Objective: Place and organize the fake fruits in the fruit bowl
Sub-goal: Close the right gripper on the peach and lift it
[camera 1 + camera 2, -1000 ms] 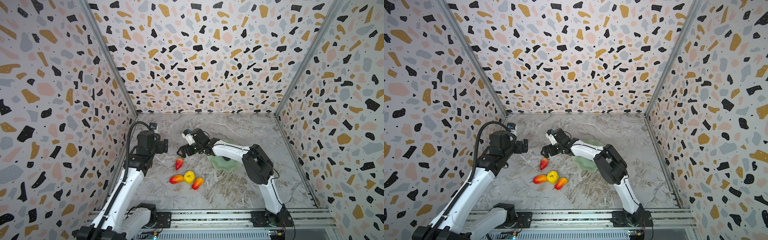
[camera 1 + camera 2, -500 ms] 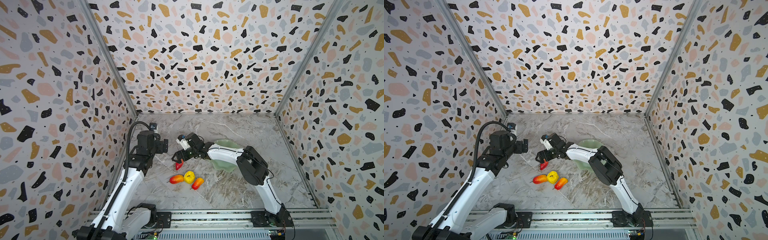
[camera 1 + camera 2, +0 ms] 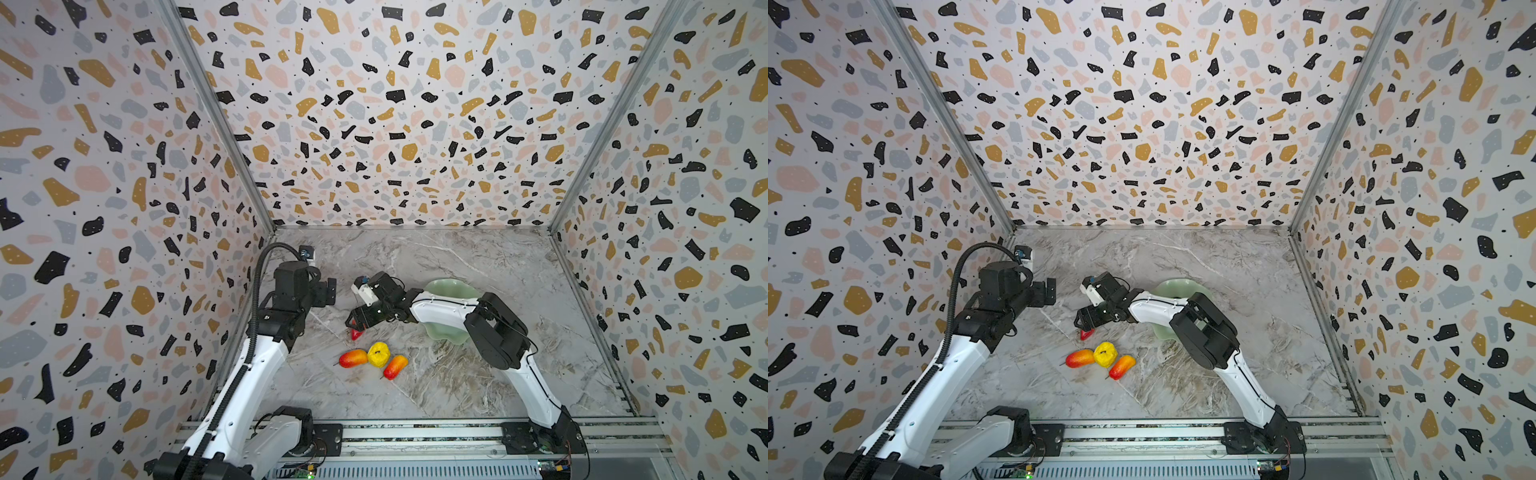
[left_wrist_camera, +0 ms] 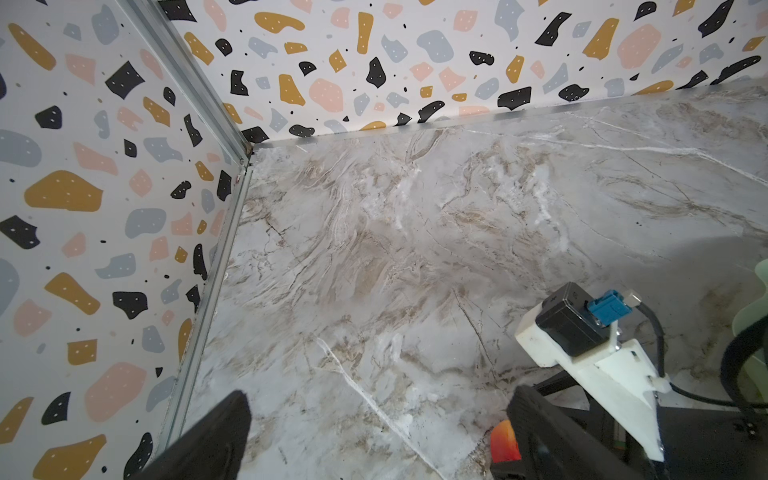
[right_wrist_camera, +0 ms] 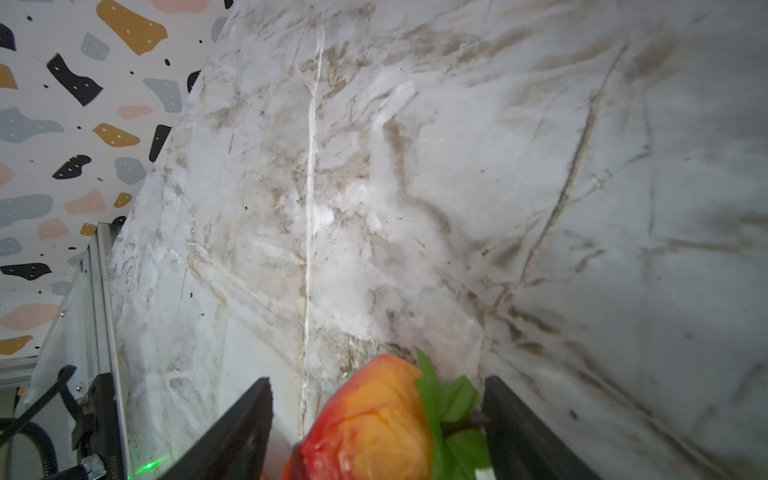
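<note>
Step in hand, as I judge it: pick of the strawberry (image 5: 374, 424) w/ the right claw (image 5: 377, 380). The arm reaches across the middle. In both top views the claw is low over the surface (image 3: 457, 395) and only the red tip of the strawberry shows under it, apart from the fruit bowl (image 3: 453, 286) and near the 3 other fruits, on their far side.

In the right wrist view the fingers stand on both sides of the fruit, i.e. the claw is open around it, no grip yet. One finger is just beside the green leaves; on the other side there is a clear gap to the red body.

How to do it well:
- The fruit sits off-centre btw. the fingers, so a close from this pos. will probably push it sideways first. Better to centre a little.
- Close slowly on the body, not on the soft leaves only. The plastic is glossy and tapered, so it can slip out.
- Lift straight up before going to the bowl, bc. the wavy rim is raised.

The yellow fruit (image 3: 378, 354) lies btw. a mango-like fruit (image 3: 353, 358) and a second mango-like fruit (image 3: 395, 366), close together on the surface. The bowl shows no fruit where the arm does not cover it. The dark avocado-like piece I cannot find.

The left claw (image 4: 378, 397) is open wide, empty, off the surface near the left wall.
</note>
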Tool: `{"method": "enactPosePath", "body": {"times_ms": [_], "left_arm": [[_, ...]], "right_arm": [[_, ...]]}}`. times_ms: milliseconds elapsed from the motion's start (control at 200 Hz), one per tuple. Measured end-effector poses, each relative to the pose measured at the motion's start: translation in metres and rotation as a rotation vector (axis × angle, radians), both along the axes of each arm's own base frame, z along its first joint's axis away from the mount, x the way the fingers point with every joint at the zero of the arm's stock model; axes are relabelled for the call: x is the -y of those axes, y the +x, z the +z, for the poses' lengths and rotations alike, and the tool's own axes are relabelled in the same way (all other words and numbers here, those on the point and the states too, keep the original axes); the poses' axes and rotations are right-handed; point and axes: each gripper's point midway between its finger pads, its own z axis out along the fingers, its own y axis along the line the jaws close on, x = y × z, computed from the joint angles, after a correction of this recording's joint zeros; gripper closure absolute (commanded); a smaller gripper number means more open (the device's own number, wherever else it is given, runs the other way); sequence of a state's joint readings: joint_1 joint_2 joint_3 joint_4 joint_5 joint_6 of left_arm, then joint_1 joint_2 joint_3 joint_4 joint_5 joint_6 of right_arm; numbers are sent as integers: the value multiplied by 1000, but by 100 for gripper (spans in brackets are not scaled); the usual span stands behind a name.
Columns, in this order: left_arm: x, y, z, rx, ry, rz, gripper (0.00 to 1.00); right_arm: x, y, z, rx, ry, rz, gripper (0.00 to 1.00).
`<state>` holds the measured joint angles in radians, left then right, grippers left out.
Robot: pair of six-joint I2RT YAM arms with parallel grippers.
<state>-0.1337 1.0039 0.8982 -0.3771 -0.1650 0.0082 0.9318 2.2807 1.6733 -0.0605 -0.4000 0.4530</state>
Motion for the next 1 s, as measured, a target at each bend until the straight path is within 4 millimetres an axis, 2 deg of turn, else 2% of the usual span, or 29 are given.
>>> {"method": "enactPosePath", "body": {"times_ms": [365,726,801,996], "left_arm": [[0,1,1,4,-1,-1,0],[1,0,1,5,-2,-3,0],[1,0,2,7,-3,-3,1],[1,0,3,11,-3,-3,0]], "right_arm": [[2,-1,-1,0,-14,8,39],[-2,1,4,21,-8,23,57],[-1,3,6,30,-3,23,62],[6,14,6,58,-12,20,65]]}}
